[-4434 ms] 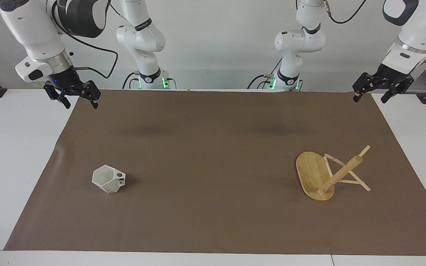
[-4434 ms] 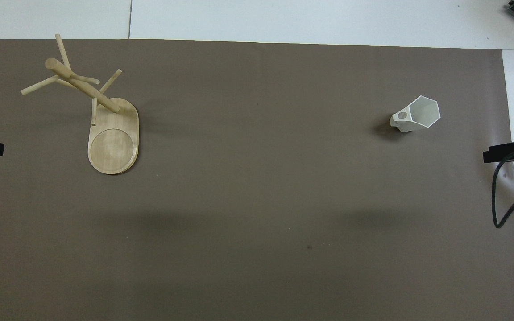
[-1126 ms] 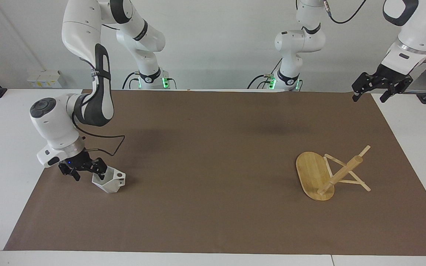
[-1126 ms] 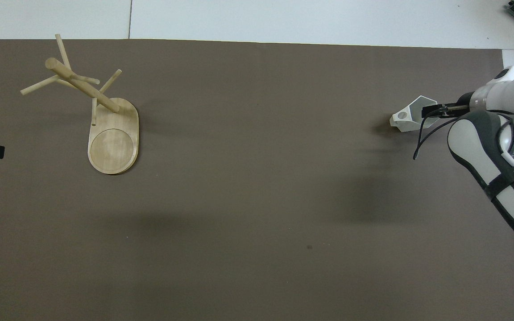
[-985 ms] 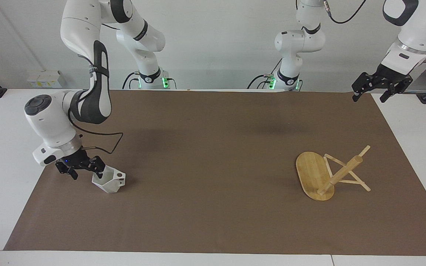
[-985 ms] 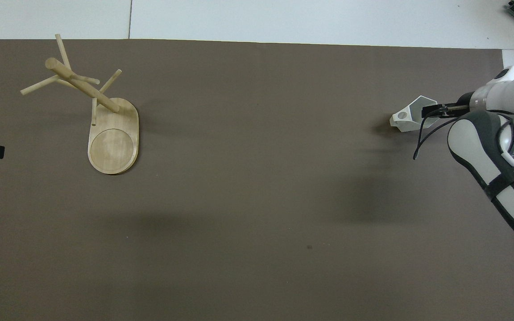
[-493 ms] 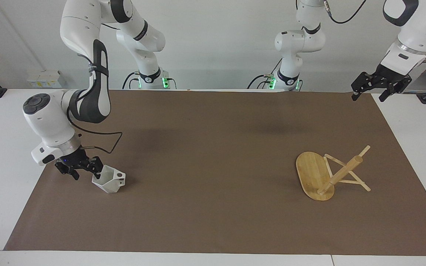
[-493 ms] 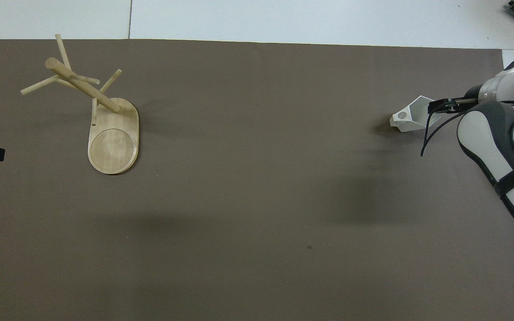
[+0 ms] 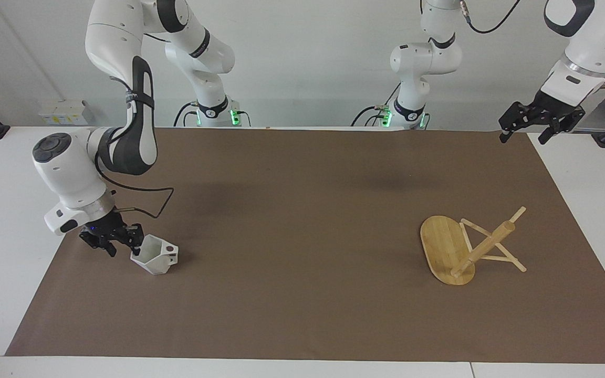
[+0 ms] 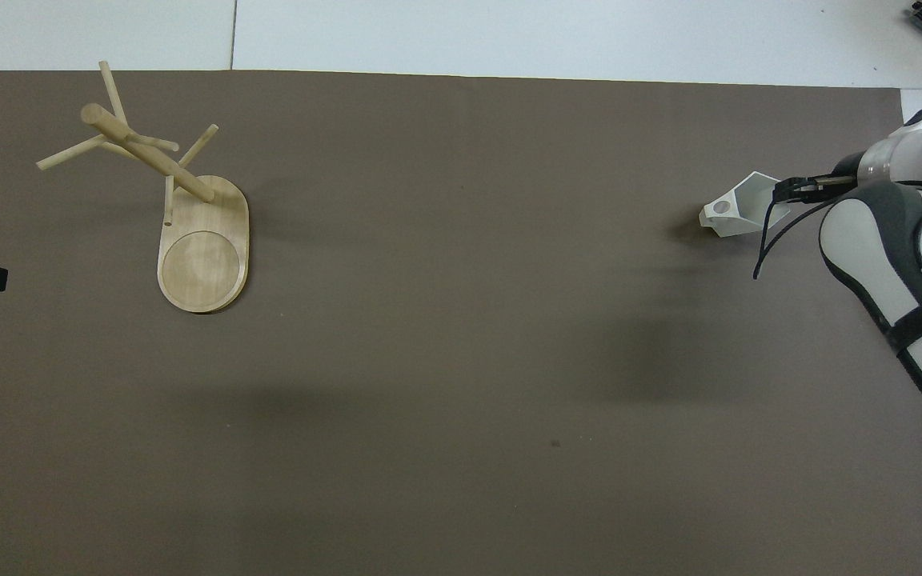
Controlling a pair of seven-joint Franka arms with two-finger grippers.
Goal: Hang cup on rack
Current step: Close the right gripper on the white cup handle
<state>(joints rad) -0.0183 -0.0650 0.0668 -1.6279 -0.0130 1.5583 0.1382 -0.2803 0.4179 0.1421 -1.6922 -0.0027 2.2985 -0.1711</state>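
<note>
A white faceted cup (image 9: pixel 154 256) lies tipped on the brown mat (image 9: pixel 302 210) toward the right arm's end of the table, its pierced handle pointing toward the table's middle. At its rim, the right gripper (image 9: pixel 124 240) has one finger inside the mouth and one outside, jaws partly closed on the wall; a firm grip cannot be told. The bamboo mug rack (image 9: pixel 470 244) stands upright at about three o'clock from the cup in the facing view, well apart, nothing between them. The left gripper (image 9: pixel 539 122) waits, jaws wide open, over the mat's corner.
</note>
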